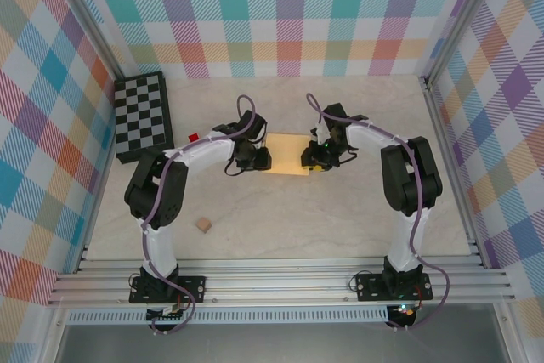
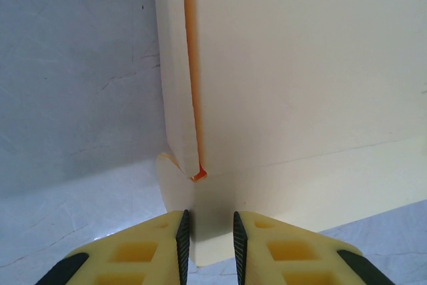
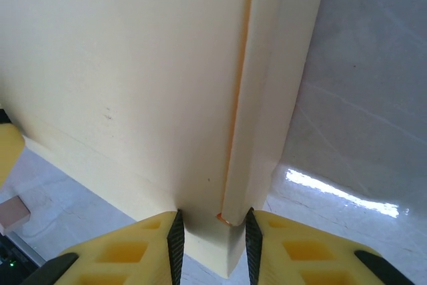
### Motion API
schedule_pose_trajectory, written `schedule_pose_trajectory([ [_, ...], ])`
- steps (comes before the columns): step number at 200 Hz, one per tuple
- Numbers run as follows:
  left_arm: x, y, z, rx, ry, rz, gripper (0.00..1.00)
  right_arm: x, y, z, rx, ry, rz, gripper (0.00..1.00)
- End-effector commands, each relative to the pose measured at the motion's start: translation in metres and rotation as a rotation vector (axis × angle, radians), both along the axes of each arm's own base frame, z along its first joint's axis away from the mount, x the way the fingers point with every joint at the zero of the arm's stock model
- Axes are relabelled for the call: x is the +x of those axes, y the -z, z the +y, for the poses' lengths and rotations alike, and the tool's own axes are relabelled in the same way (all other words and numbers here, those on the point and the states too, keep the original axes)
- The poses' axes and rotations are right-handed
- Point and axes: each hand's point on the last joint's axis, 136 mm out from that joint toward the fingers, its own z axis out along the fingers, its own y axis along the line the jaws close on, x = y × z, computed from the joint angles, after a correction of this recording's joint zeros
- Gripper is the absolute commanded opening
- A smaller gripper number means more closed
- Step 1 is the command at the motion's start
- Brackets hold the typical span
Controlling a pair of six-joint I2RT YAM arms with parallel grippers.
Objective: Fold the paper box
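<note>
Top external view: pale marble-look table (image 1: 340,227) w/ plaid walls around it. Black-and-grey checkerboard (image 1: 143,116) lies flat at far left. Box (image 1: 287,154), pale yellow card, sits mid-table, flat rectangle btwn the two arms. Left gripper (image 1: 259,159) is at its left edge, right gripper (image 1: 313,157) at its right edge. Left wrist view: left gripper (image 2: 208,221) jaws narrow, part open over a rounded card tab at the box's edge; orange seam shows along a folded flap above. Right wrist view: right gripper (image 3: 212,221) jaws narrow, part open at a folded corner of the box. Tan cube (image 1: 203,224) sits near front-left, well apart from box. Red block (image 1: 194,137) just beside checkerboard's right edge.
</note>
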Motion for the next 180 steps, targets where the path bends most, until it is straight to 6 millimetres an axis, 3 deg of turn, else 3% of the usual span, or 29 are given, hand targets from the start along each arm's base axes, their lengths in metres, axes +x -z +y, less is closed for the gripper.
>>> schedule_pose_trajectory([
  [1,-0.005,0.002,-0.01,-0.017,0.029,0.003,0.27,0.0,0.001,0.003,-0.012,-0.028,0.005,0.32],
  [89,0.002,-0.001,-0.02,-0.106,0.028,0.003,0.26,0.012,-0.005,0.011,0.064,-0.001,0.011,0.26],
  [146,0.01,-0.001,-0.009,-0.064,0.078,-0.044,0.31,0.017,-0.007,0.001,0.075,0.013,0.01,0.24],
  [180,0.011,-0.013,-0.023,-0.175,0.07,-0.031,0.27,0.018,-0.01,0.001,0.094,0.012,0.01,0.24],
])
